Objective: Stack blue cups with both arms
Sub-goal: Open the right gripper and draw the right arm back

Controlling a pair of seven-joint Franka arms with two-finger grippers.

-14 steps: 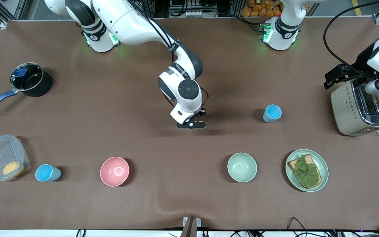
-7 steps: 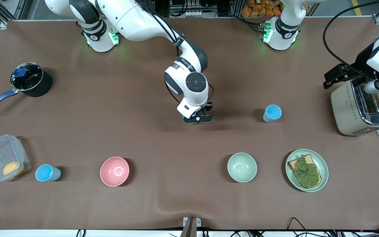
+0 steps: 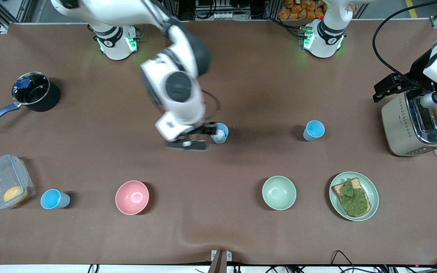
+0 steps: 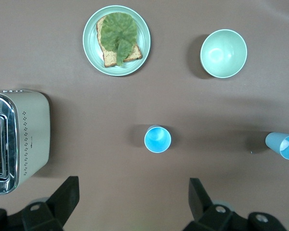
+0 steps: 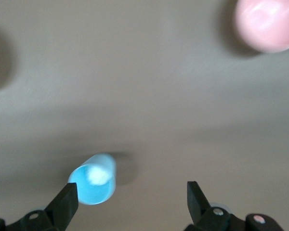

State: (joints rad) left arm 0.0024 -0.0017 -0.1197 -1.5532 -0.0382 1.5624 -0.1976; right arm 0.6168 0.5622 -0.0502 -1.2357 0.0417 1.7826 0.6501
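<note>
Three blue cups stand upright on the brown table: one in the middle (image 3: 219, 133) with a white patch inside, one toward the left arm's end (image 3: 313, 130), and one nearer the front camera beside a clear box (image 3: 54, 199). My right gripper (image 3: 197, 135) is open and empty, just beside the middle cup, toward the right arm's end. In the right wrist view this cup (image 5: 94, 179) lies close to one finger of that gripper (image 5: 132, 186). My left gripper (image 4: 133, 182) is open and empty, high over the table. Two cups show below it (image 4: 157, 138) (image 4: 282, 145).
A black pot (image 3: 36, 92) and a clear box (image 3: 6, 181) are at the right arm's end. A pink bowl (image 3: 132, 197), a pale green bowl (image 3: 279, 192) and a plate with toast (image 3: 372, 193) lie nearer the front camera. A toaster (image 3: 404, 129) stands at the left arm's end.
My right arm has swung toward the right arm's end of the table. The middle blue cup now shows where the gripper was. The left arm has not moved.
</note>
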